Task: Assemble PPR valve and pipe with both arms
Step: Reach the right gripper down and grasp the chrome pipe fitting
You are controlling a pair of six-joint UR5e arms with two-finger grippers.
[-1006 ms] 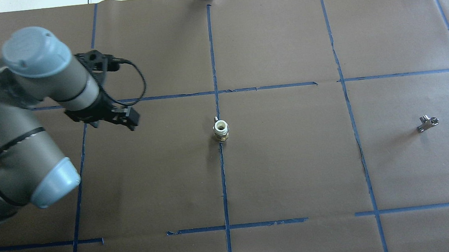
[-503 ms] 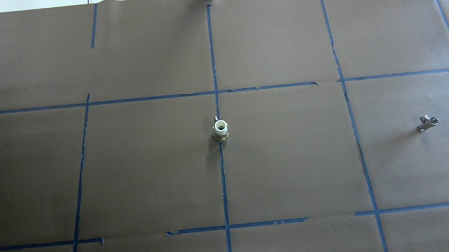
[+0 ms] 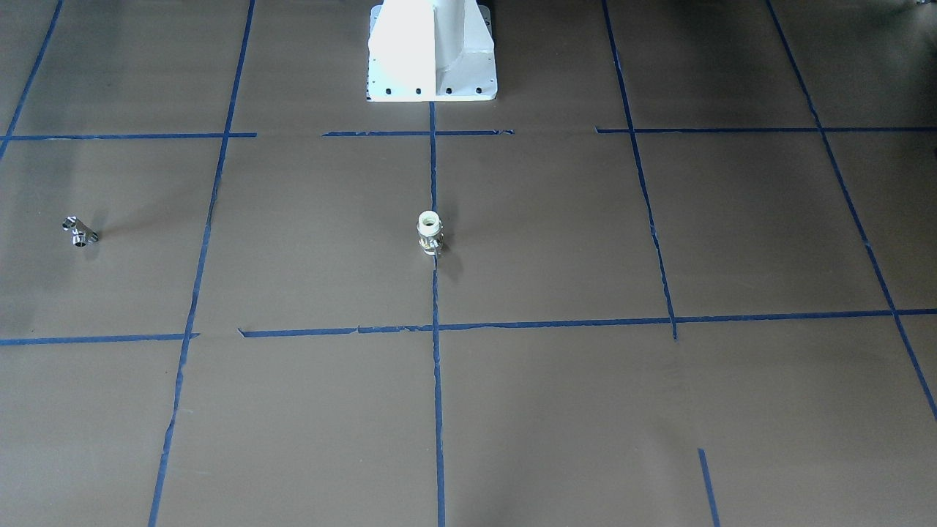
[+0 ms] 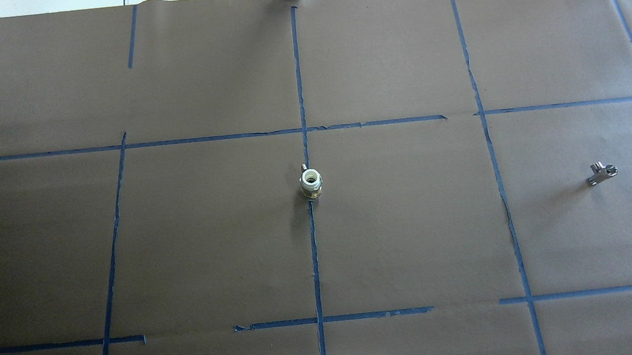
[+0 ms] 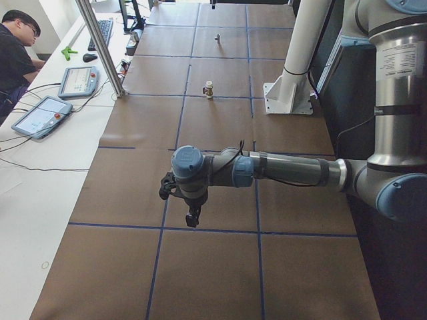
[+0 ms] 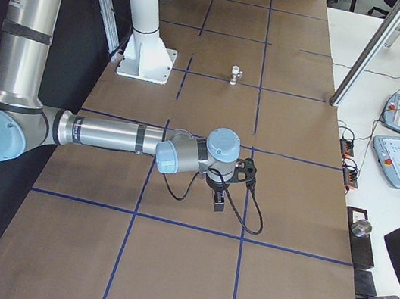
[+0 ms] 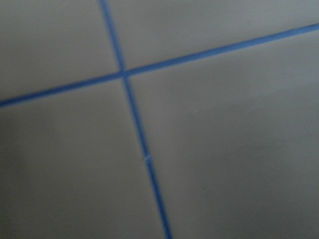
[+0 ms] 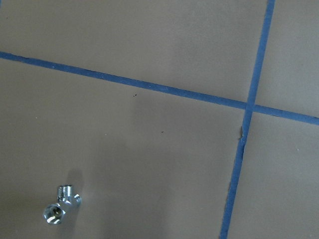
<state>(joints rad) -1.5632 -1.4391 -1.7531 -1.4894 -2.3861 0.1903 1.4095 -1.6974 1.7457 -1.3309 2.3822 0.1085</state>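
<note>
Two pcs well apart: PPR valve (image 4: 311, 182) on ctr tape line (image 4: 314, 259), pipe (image 4: 601, 174).

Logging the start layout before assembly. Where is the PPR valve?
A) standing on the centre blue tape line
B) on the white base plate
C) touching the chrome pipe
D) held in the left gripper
A: the PPR valve stands upright on the centre tape line, far from the pipe.

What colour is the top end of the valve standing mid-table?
White. The PPR valve shows best in the overhead exterior view.
</note>
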